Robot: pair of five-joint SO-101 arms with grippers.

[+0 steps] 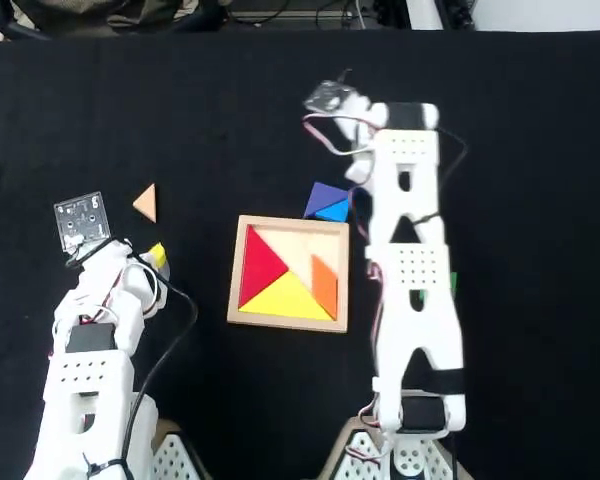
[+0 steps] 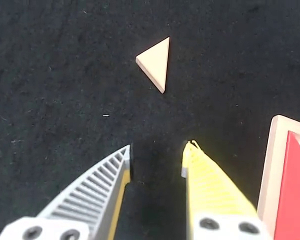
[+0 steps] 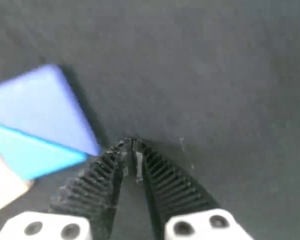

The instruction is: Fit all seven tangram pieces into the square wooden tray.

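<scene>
Tray (image 1: 242,275): I see it mid-table, between my two arms. It holds a red triangle (image 1: 260,268), a yellow triangle (image 1: 285,298) and an orange piece (image 1: 324,285); the rest of its floor is bare wood.

Beige triangle (image 2: 155,63): flat on the table (image 1: 540,200), well apart from the tray on the left arm's side.

Left gripper (image 2: 159,150): jaws spread with nothing between them, pointing at the beige triangle but short of it, with the tray's rim just beside.

Blue piece (image 3: 45,107) and cyan piece (image 3: 35,155): touching each other, just outside the tray's far corner.

Right gripper (image 3: 131,150): jaws pressed together and holding nothing, tips just beside the blue piece.
</scene>
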